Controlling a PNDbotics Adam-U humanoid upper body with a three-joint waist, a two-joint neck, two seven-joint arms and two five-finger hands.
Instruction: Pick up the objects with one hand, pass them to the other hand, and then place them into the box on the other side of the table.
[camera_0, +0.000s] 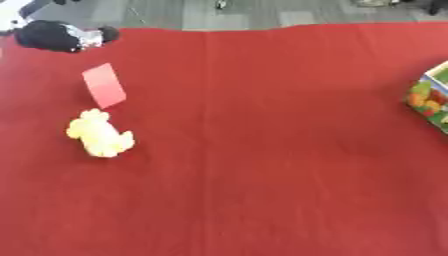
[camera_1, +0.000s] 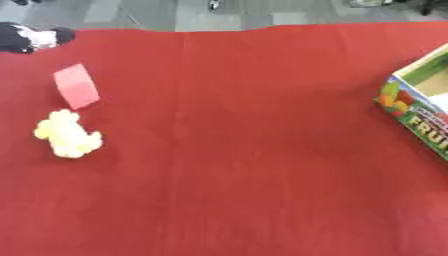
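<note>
A red cloth (camera_1: 245, 150) covers the whole table, and everything on it can be placed against the open cardboard box printed with bright fruit pictures (camera_1: 418, 112), which sits at the cloth's right edge, partly cut off by the frame.

Far to the left of that box, across a broad stretch of bare cloth, lies a pale yellow, lumpy soft toy (camera_0: 99, 135). Just beyond the toy, a little farther from the camera and equally far from the box, lies a flat pink rectangular block (camera_0: 104, 85), tilted at an angle; the two sit near each other without touching.

Farther still from the box, at the cloth's far left corner, the robot's left hand, black with a white patch (camera_0: 59, 35), is held above the cloth.

Only the left robot hand appears in the views, and whether the fingers of either hand are spread or closed cannot be told.
</note>
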